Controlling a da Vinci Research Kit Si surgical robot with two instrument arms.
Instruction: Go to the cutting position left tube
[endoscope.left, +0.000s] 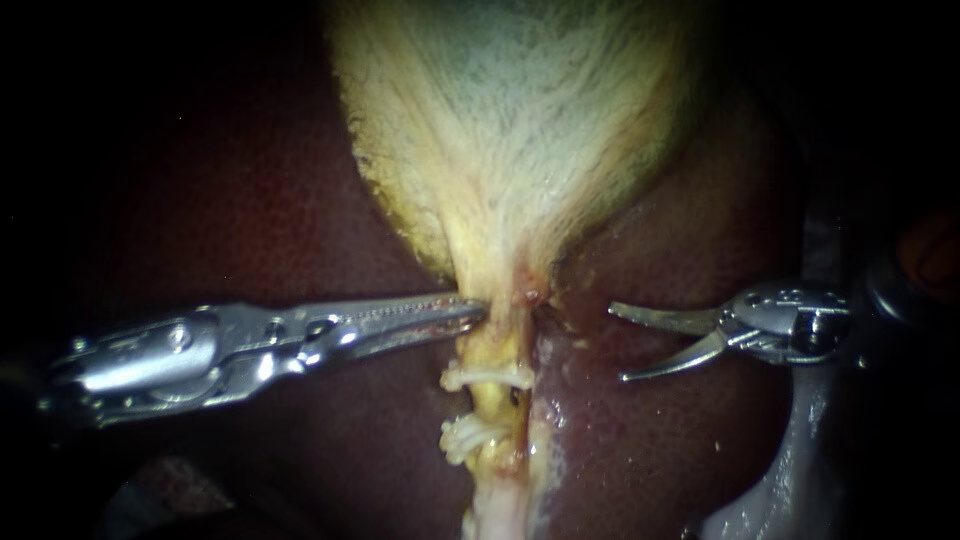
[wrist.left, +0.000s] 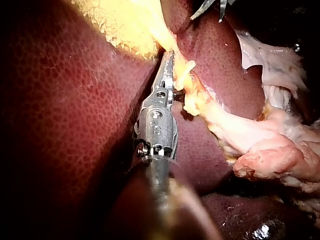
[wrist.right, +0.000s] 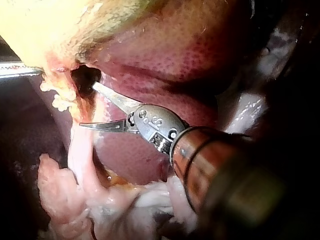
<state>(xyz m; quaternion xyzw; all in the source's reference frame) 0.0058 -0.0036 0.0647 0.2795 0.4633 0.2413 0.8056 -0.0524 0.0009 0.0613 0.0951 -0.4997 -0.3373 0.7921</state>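
Around the tube, the dark red liver (endoscope.left: 250, 220) fills the endoscope view on both sides. Above the tube, the pale yellow-white gallbladder (endoscope.left: 510, 120) narrows to a point where the tube begins.

My left instrument (endoscope.left: 478, 312) comes in level from the left of the tube. Its long toothed jaws are drawn together to a thin wedge and pinch the tube's left edge just under the gallbladder, above both clips. In the left wrist view the same jaws lie along the yellow tissue.

My right instrument (endoscope.left: 618, 343) sits to the right of the tube, level with its top. Its two curved blade-like jaws are spread wide and hold nothing, with the tips pointing toward the tube. They are near it but apart, with bare, shiny liver between.

The tube (endoscope.left: 492, 400) is a yellowish strand whose long axis runs straight down from the gallbladder toward the lower edge of the endoscope view.

Two whitish clips cross the tube, the upper clip (endoscope.left: 487, 376) just below the left jaws and the lower clip (endoscope.left: 468, 437) close beneath it. In the left wrist view, loose pale tissue (wrist.left: 270, 145) spreads out at the tube's far end, beyond the clips.
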